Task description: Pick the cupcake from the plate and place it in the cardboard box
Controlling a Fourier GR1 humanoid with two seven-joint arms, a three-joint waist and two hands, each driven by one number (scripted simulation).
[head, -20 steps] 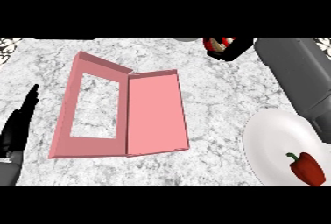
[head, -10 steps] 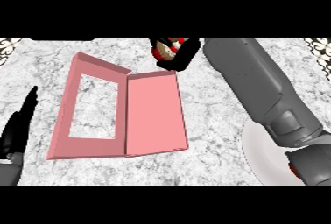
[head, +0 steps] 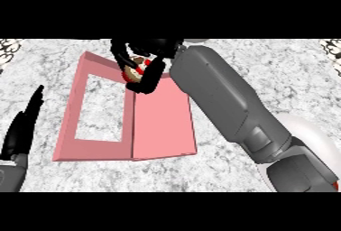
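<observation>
The cupcake (head: 135,72) was held in the curled fingers of the right hand (head: 148,56), at about twelve o'clock over the far edge of the pink box (head: 163,122), near the fold between its two panels. The carrying step was judged nearly complete; lowering and release over the box were called for next. The plate (head: 313,137) lay at four o'clock. The left hand (head: 23,124) rested open at nine o'clock on the counter (head: 279,72).

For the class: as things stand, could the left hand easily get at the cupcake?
Probably not. The left hand rests open at the left edge, and the right hand is already curled round the cupcake above the pink box.
</observation>
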